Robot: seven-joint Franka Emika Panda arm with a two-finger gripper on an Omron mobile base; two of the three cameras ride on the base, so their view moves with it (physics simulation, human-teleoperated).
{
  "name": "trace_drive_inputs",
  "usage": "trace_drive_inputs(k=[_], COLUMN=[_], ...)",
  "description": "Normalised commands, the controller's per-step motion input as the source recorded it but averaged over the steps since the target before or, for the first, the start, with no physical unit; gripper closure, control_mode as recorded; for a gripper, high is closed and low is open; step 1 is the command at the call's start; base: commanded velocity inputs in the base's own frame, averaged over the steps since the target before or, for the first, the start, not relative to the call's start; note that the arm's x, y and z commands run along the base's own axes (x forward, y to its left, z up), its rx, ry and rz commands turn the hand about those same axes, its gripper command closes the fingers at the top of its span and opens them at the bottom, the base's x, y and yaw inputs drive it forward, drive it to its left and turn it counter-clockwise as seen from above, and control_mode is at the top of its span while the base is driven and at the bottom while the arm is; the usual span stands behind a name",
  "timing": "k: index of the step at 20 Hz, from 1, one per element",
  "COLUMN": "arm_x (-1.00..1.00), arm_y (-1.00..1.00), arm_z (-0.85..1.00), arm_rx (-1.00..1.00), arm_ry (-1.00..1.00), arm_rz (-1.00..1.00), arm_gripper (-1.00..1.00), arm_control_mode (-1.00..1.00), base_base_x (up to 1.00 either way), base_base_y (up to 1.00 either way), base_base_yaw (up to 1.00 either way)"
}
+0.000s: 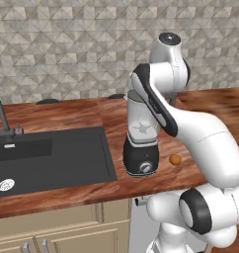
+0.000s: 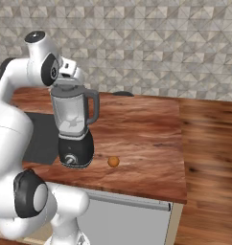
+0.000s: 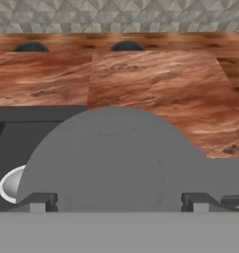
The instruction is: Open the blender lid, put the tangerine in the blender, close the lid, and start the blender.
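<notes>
Dark grey blender lid [image 3: 116,158] sits between the wide-open, empty tool's [image 3: 115,201] fingertips.

The tangerine [image 2: 113,161] lies on the counter [image 2: 146,139] beside the blender [image 2: 75,125].

You have: wooden countertop [image 2: 146,139]; black sink [image 1: 52,158] set into it, with drain [image 1: 6,185] and faucet [image 1: 3,118]; patterned tile backsplash [image 1: 67,44]; cream cabinets [image 1: 57,230] below.
</notes>
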Motion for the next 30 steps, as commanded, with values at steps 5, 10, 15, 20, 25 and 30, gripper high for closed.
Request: trace_drive_inputs(k=[5, 10, 15, 20, 25, 30], arm_x=[0.16, 0.02, -0.02, 0.00, 0.00, 0.00], arm_y=[0.00, 0.00, 0.00, 0.00, 0.09, 0.20], arm_z=[-0.02, -0.06, -0.09, -0.15, -0.24, -0.36], arm_rx=[0.03, 0.02, 0.01, 0.00, 0.00, 0.00], arm_ry=[0.00, 0.00, 0.00, 0.00, 0.00, 0.03], arm_rz=[0.00, 0.00, 0.00, 0.00, 0.00, 0.00], arm_gripper=[-1.00, -1.00, -1.00, -1.00, -1.00, 1.00], arm_control_mode=[-1.00, -1.00, -1.00, -1.00, -1.00, -1.00], base_base_x=[0.00, 0.00, 0.00, 0.00, 0.00, 0.00], base_base_y=[0.00, 0.00, 0.00, 0.00, 0.00, 0.00], base_base_yaw=[0.00, 0.00, 0.00, 0.00, 0.00, 0.00])
